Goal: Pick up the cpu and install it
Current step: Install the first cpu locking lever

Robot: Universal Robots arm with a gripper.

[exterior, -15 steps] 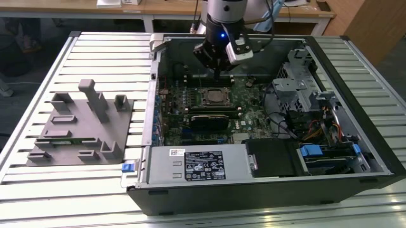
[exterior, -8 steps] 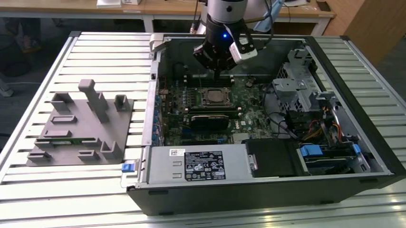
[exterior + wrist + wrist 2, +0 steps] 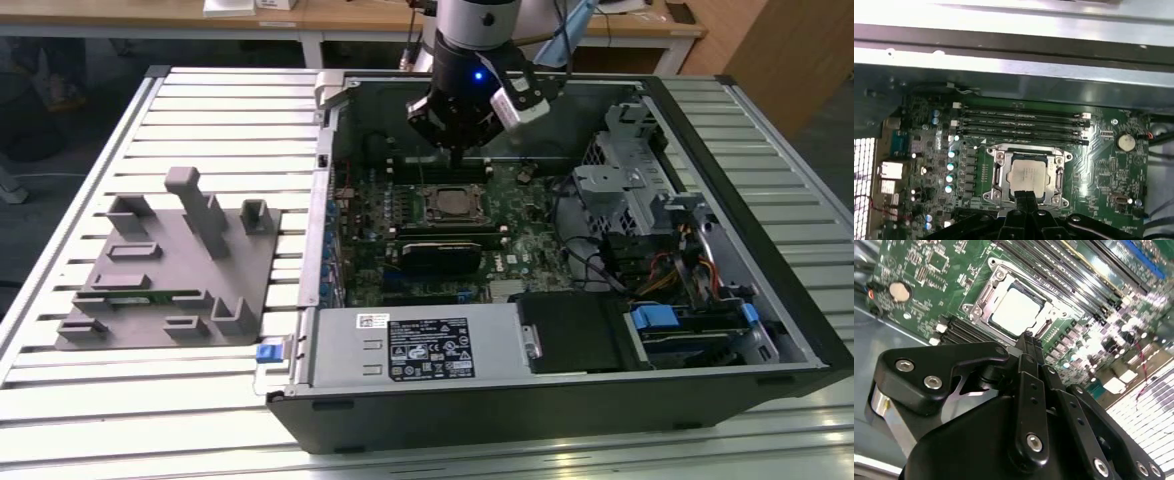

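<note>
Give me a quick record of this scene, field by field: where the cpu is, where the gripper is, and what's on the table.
cpu: seated in the motherboard socket, silver top showing
gripper: shut, empty, above the socket's edge
computer case: open, lying on the slatted table
holder tray: grey, on the table at the exterior view's left
</note>
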